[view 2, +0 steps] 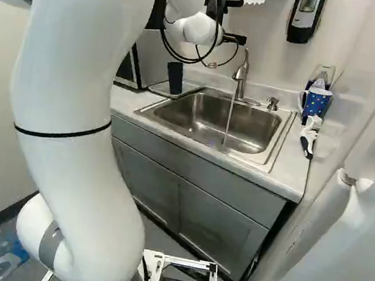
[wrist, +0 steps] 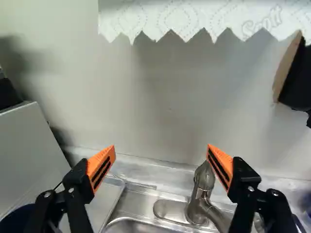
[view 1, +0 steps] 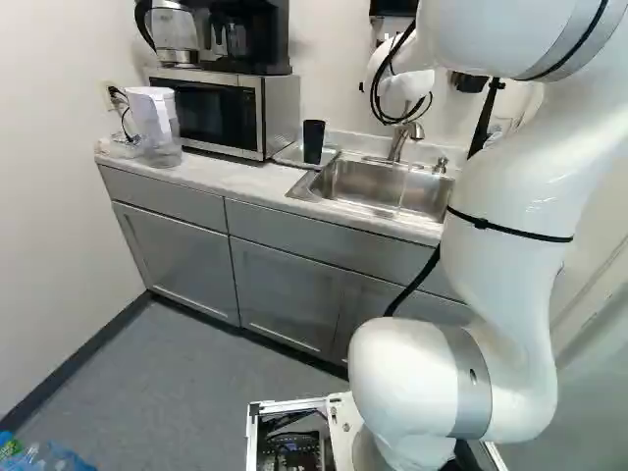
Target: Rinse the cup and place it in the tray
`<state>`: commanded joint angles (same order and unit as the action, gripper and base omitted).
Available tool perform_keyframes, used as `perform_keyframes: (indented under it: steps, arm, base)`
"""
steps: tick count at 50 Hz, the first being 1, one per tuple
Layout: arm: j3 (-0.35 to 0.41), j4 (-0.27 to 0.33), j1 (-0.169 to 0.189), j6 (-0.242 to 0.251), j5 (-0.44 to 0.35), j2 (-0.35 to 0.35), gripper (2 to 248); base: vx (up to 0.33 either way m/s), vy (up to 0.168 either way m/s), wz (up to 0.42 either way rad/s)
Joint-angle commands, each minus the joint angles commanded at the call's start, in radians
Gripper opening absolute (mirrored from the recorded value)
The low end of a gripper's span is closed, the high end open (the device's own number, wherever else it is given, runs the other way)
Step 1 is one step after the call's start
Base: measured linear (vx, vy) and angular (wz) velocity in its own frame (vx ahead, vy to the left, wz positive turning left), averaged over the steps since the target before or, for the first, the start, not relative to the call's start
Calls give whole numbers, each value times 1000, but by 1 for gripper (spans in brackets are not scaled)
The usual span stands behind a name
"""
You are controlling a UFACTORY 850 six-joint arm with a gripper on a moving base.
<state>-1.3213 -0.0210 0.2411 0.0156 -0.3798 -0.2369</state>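
My gripper (view 2: pixel 240 21) is raised above the counter near the faucet. In the wrist view the gripper (wrist: pixel 161 150) stands open, its orange pads wide apart with nothing between them. The dark cup (view 1: pixel 313 142) stands upright on the flat tray (view 1: pixel 287 155), left of the sink. In the wrist view part of the cup (wrist: pixel 17 219) shows beside one finger, low down. The metal sink (view 2: pixel 208 119) lies to the tray's right. Water runs from the faucet (view 2: pixel 242 71) into it in a thin stream.
A microwave (view 1: pixel 231 110) stands on the counter left of the tray, with a coffee maker (view 1: pixel 257 37) on top. A white pitcher (view 1: pixel 155 123) is farther left. Right of the sink are a soap pump (view 2: pixel 272 103), a dotted blue mug (view 2: pixel 316 101) and a brush (view 2: pixel 309 135). Paper towel (wrist: pixel 194 17) hangs above.
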Motion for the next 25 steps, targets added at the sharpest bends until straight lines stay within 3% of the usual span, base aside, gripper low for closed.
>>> perform_keyframes:
  steps: [25]
  arm:
    - [-64, 0, 28, 0, 68, -11, 247]
  base:
    - [0, 0, 0]
